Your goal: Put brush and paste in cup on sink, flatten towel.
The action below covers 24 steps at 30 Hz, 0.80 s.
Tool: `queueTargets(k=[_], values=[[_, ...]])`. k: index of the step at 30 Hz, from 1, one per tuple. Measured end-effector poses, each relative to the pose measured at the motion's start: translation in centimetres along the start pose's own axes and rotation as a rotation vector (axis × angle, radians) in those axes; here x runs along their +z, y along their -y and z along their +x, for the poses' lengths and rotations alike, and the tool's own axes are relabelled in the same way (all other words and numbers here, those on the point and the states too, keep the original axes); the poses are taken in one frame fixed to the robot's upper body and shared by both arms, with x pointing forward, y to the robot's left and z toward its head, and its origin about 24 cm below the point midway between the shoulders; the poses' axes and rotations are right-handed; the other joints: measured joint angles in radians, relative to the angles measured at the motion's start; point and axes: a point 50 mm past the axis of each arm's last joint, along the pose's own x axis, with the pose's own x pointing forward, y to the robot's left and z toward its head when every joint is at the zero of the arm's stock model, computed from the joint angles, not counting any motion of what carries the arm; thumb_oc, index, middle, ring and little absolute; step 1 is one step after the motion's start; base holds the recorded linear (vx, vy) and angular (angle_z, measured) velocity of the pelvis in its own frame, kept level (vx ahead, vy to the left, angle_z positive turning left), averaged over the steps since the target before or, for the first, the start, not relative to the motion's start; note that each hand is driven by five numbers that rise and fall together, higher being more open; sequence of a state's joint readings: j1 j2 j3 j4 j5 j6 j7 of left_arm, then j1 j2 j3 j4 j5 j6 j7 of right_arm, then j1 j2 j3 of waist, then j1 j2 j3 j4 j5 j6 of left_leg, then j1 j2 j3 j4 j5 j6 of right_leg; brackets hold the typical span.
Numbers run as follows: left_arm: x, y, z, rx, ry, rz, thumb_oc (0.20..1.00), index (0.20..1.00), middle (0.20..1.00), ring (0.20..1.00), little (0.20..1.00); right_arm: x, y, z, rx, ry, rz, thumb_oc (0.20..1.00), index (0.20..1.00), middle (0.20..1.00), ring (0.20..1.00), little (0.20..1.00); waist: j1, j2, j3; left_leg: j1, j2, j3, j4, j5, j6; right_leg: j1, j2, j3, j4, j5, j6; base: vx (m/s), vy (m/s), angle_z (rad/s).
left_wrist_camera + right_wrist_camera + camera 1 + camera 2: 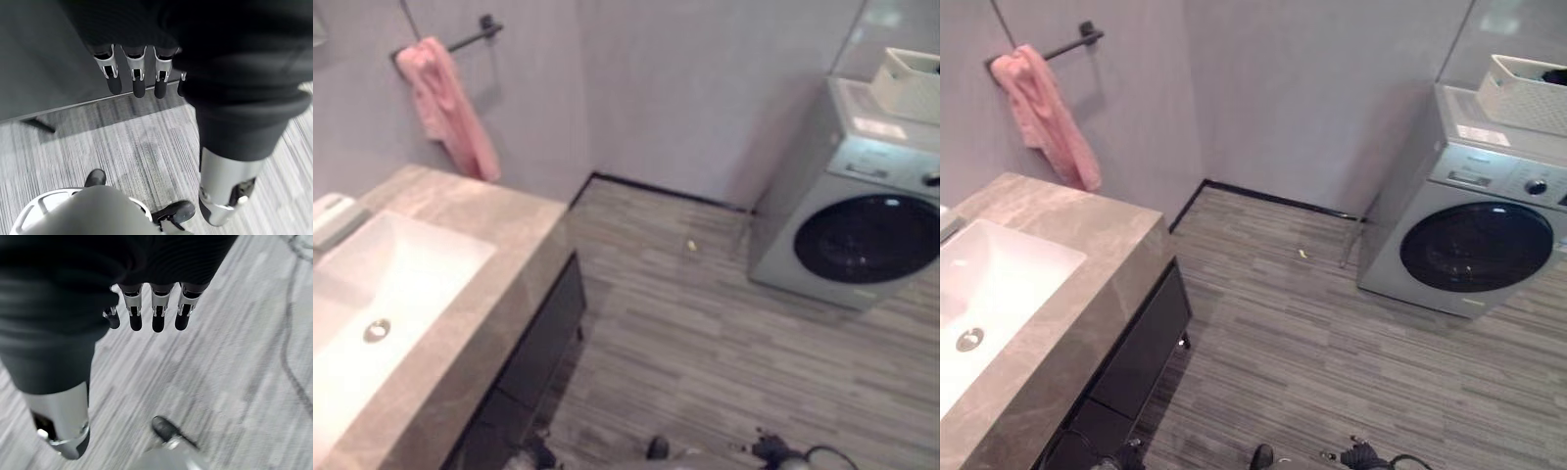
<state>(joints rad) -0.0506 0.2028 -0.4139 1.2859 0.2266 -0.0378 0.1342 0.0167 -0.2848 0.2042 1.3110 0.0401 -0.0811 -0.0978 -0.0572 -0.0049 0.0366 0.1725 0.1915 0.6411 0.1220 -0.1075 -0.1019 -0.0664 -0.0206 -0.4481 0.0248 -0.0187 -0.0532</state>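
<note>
Left eye view, pink towel [447,106] bunched on rail, left hand [136,73] relaxed, empty

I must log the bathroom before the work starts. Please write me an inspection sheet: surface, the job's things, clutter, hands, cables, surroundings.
Surface: stone-look counter with a white sink set in it; a dark cabinet below.
Job's things: pink towel hangs bunched on a dark wall bar; brush, paste and cup: nothing seen.
Clutter: a small pale scrap on the striped floor.
Hands: left hand and right hand hang over the floor, fingers straight, holding nothing.
Cables: not reported.
Surroundings: grey washing machine with a white basket on top; plain grey walls.
</note>
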Motion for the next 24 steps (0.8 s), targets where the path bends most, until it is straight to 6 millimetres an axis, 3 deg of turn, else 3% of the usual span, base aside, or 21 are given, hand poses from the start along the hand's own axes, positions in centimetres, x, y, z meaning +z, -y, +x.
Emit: queueTargets(k=[2, 5, 7, 9, 10, 11, 14, 15, 16, 19, 21, 22, 24], values=[[0.7, 0.0, 0.0, 0.005, 0.042, 0.031, 1.000, 1.000, 1.000, 1.000, 1.000, -2.2, 0.7, -0.4, -0.016, -0.049, -0.019, 1.000, 1.000, 1.000, 1.000, 1.000, 0.001, 0.008, 0.017, -0.020, 0.015, -0.018, 0.049, 0.000, -0.001, 0.027, 0.002, -0.002, -0.040, 0.011, -0.005, 0.01, -0.183, 0.07], [1.5, 0.3, 0.0, -0.004, 0.083, 0.070, 1.000, 1.000, 1.000, 1.000, 1.000, -3.2, 2.9, -0.6, -0.065, -0.074, -0.038, 1.000, 1.000, 1.000, 1.000, 1.000, -0.002, 0.042, 0.040, -0.032, 0.013, -0.020, 0.054, 0.000, -0.001, 0.028, 0.002, 0.007, -0.060, 0.026, -0.013, 0.01, -0.118, -0.02], [1.6, 0.4, 0.0, -0.007, 0.087, 0.073, 1.000, 1.000, 1.000, 1.000, 1.000, -3.1, 3.5, -0.6, -0.080, -0.071, -0.044, 1.000, 1.000, 1.000, 1.000, 1.000, -0.002, 0.049, 0.044, -0.032, 0.010, -0.021, 0.059, 0.007, -0.007, 0.026, 0.006, 0.015, -0.069, 0.034, -0.012, 0.04, -0.149, -0.24], [1.6, -0.3, 0.0, 0.015, 0.097, 0.085, 1.000, 1.000, 1.000, 1.000, 1.000, -1.0, 4.1, -0.1, -0.092, -0.020, -0.076, 1.000, 1.000, 1.000, 1.000, 1.000, 0.012, 0.022, 0.060, -0.063, 0.009, -0.057, 0.122, 0.005, -0.014, 0.034, 0.001, 0.079, -0.116, 0.060, -0.036, 0.08, -0.185, -0.60], [1.5, -0.5, 0.1, 0.020, 0.089, 0.072, 1.000, 1.000, 1.000, 1.000, 1.000, 0.1, 4.4, 0.0, -0.097, 0.010, -0.075, 1.000, 1.000, 1.000, 1.000, 1.000, 0.005, 0.024, 0.062, -0.067, 0.006, -0.110, 0.117, 0.043, -0.027, 0.030, 0.011, 0.085, -0.110, 0.061, -0.035, 0.07, -0.163, -0.49], [1.4, -0.7, 0.1, 0.027, 0.080, 0.056, 1.000, 1.000, 1.000, 1.000, 1.000, 0.8, 4.3, 0.2, -0.093, 0.024, -0.074, 1.000, 1.000, 1.000, 1.000, 1.000, 0.007, 0.020, 0.065, -0.069, 0.005, -0.157, 0.151, 0.045, -0.036, 0.032, 0.017, 0.102, -0.112, 0.060, -0.034, 0.05, -0.213, -0.58], [0.5, -2.0, 0.1, 0.083, 0.049, -0.012, 1.000, 1.000, 1.000, 1.000, 1.000, 2.3, 4.2, 0.4, -0.087, 0.058, -0.073, 1.000, 1.000, 1.000, 1.000, 1.000, 0.054, -0.015, 0.082, -0.173, 0.020, -0.341, 0.429, 0.092, -0.044, 0.039, 0.030, 0.164, -0.105, 0.050, -0.054, 0.07, -0.171, -0.86], [0.5, -2.6, 0.1, 0.103, 0.051, -0.031, 1.000, 1.000, 1.000, 1.000, 1.000, 2.4, 4.0, 0.4, -0.080, 0.052, -0.096, 1.000, 1.000, 1.000, 1.000, 1.000, 0.084, -0.045, 0.084, -0.228, -0.037, -0.482, 0.476, 0.072, -0.050, 0.050, 0.017, 0.228, -0.108, 0.056, -0.074, 0.13, -0.087, -1.01], [0.8, -3.1, 0.2, 0.112, 0.059, -0.045, 1.000, 1.000, 1.000, 1.000, 1.000, 2.9, 3.9, 0.5, -0.077, 0.057, -0.114, 1.000, 1.000, 1.000, 1.000, 1.000, 0.106, -0.062, 0.089, -0.244, -0.133, -0.616, 0.407, 0.033, -0.052, 0.045, -0.001, 0.280, -0.111, 0.059, -0.082, 0.14, -0.078, -1.04], [1.5, -3.9, 0.3, 0.134, 0.073, -0.054, 1.000, 1.000, 1.000, 1.000, 1.000, 2.3, 3.1, 0.4, -0.050, 0.040, -0.111, 1.000, 1.000, 1.000, 1.000, 1.000, 0.108, -0.069, 0.104, -0.349, -0.117, -0.537, 0.220, 0.058, -0.022, 0.072, -0.004, 0.255, -0.117, 0.036, -0.084, 0.17, -0.032, -0.08], [1.5, -3.8, 0.3, 0.145, 0.082, -0.063, 1.000, 1.000, 1.000, 1.000, 1.000, 1.8, 2.8, 0.4, -0.041, 0.025, -0.110, 1.000, 1.000, 1.000, 1.000, 1.000, 0.140, -0.062, 0.106, -0.383, -0.138, -0.549, 0.053, 0.095, -0.018, 0.090, 0.001, 0.276, -0.117, 0.022, -0.076, 0.26, -0.029, -0.16], [1.2, -3.7, 0.3, 0.139, 0.067, -0.056, 1.000, 1.000, 1.000, 1.000, 1.000, 2.2, 3.0, 0.4, -0.047, 0.035, -0.111, 1.000, 1.000, 1.000, 1.000, 1.000, 0.148, -0.053, 0.117, -0.378, -0.151, -0.580, -0.055, 0.139, -0.047, 0.100, 0.007, 0.296, -0.117, 0.013, -0.071, 0.16, -0.026, -0.51], [0.9, -3.4, 0.2, 0.133, 0.057, -0.060, 1.000, 1.000, 1.000, 1.000, 1.000, 2.4, 3.1, 0.5, -0.050, 0.040, -0.110, 1.000, 1.000, 1.000, 1.000, 1.000, 0.168, -0.021, 0.122, -0.388, -0.152, -0.595, -0.117, 0.189, -0.039, 0.121, 0.022, 0.319, -0.116, 0.013, -0.072, 0.00, 0.000, -0.52]])
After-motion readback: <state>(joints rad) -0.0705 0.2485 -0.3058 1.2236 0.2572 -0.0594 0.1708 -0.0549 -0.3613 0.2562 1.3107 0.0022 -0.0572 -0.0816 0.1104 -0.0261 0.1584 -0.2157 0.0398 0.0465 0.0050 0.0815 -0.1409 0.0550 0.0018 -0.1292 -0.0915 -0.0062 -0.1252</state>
